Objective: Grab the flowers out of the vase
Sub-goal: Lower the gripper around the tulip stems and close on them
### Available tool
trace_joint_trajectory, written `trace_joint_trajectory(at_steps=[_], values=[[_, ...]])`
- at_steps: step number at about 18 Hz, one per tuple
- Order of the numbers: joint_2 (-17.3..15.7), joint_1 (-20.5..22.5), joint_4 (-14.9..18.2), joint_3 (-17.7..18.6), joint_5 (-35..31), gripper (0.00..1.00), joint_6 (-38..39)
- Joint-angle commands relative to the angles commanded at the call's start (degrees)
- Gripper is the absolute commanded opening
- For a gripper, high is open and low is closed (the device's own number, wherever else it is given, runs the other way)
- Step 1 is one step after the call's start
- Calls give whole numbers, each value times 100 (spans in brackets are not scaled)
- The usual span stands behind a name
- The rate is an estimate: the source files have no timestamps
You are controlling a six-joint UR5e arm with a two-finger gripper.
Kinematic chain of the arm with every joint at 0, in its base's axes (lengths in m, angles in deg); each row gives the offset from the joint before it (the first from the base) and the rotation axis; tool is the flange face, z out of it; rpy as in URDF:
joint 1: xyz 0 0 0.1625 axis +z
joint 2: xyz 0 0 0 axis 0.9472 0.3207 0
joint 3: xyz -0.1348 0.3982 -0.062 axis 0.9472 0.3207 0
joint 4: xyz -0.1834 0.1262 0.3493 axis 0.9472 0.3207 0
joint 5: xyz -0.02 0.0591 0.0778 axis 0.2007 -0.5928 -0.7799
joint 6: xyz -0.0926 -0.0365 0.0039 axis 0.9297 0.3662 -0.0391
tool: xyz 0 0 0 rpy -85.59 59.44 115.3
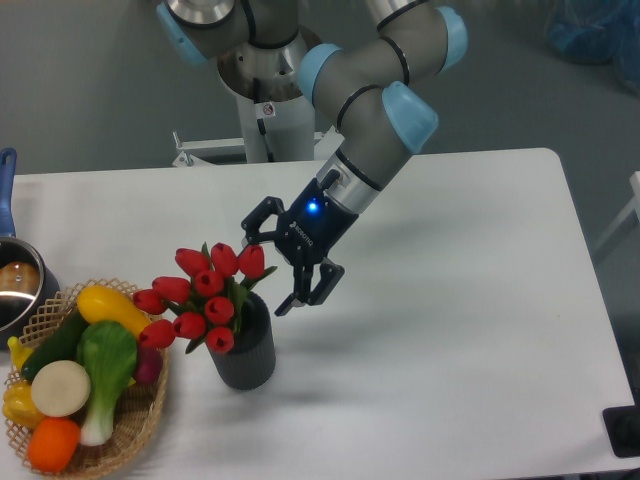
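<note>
The flowers [205, 294], a bunch of red tulip buds with green leaves, stand in the vase [245, 351], a short dark ribbed cylinder left of the table's middle. My gripper [266, 270] hangs open just to the right of the top buds, close to them. One fingertip is near the rightmost bud, the other lower, beside the vase's mouth. Nothing is between the fingers.
A wicker basket [140, 425] full of vegetables sits at the front left, touching the flowers' left side. A steel pot [15, 285] with a blue handle is at the left edge. The robot's base column [270, 90] stands behind the table.
</note>
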Motion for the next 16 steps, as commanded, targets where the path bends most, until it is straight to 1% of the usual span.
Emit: trace_joint_trajectory(at_steps=[5, 9, 14, 16], values=[[105, 0, -70, -35, 404, 100, 9], [220, -35, -123, -62, 414, 100, -9], [229, -158, -123, -70, 414, 100, -9], [307, -176, -132, -123, 414, 100, -17]])
